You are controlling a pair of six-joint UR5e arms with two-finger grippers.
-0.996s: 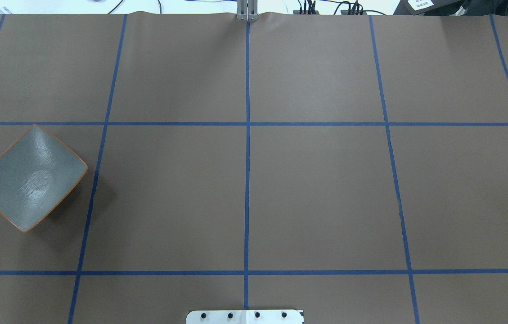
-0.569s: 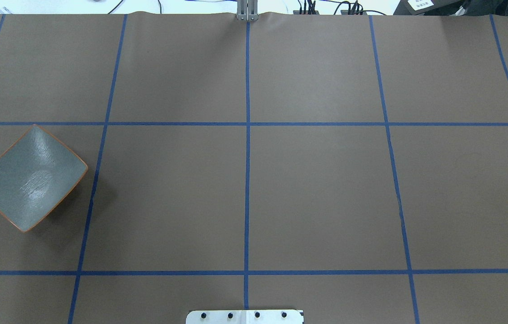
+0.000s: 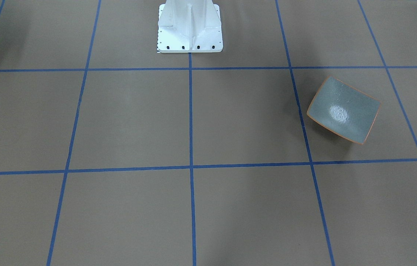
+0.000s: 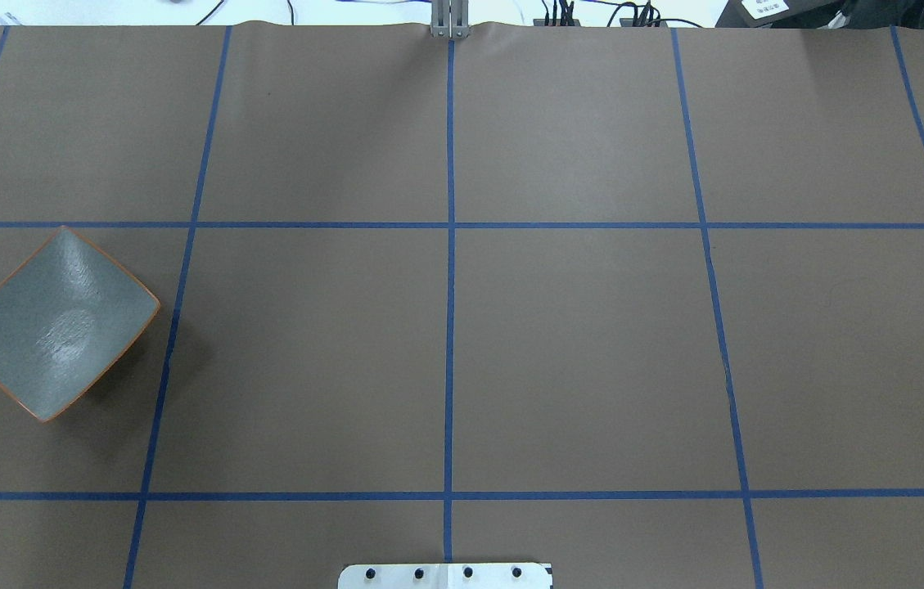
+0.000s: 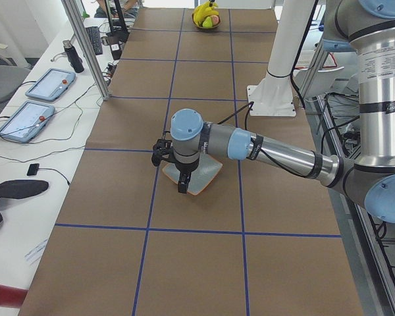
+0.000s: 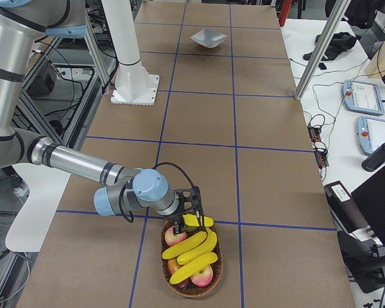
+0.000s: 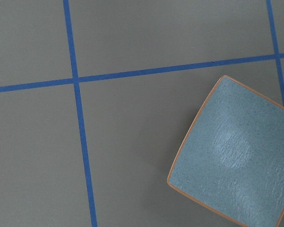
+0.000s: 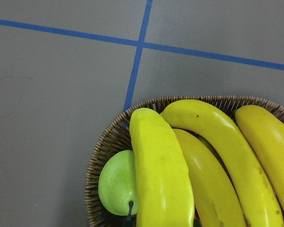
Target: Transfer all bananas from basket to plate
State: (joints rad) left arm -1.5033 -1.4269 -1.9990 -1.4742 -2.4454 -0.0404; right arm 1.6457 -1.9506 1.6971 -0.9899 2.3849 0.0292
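Note:
The grey-blue plate point(image 4: 52, 323) with an orange rim lies empty on the table's left side; it also shows in the front view point(image 3: 343, 110) and the left wrist view point(image 7: 236, 161). My left gripper point(image 5: 182, 183) hangs just over the plate point(image 5: 209, 172); I cannot tell whether it is open or shut. Several yellow bananas point(image 8: 161, 175) lie in a wicker basket point(image 8: 109, 142) at the table's right end. My right gripper point(image 6: 197, 208) is closed on the top banana in the basket point(image 6: 208, 282).
Red apples point(image 6: 174, 236) and a green fruit point(image 8: 116, 184) share the basket. The white robot pedestal point(image 3: 190, 26) stands at the table's middle edge. A metal post point(image 6: 321, 45) and tablets point(image 6: 366, 96) stand beside the table.

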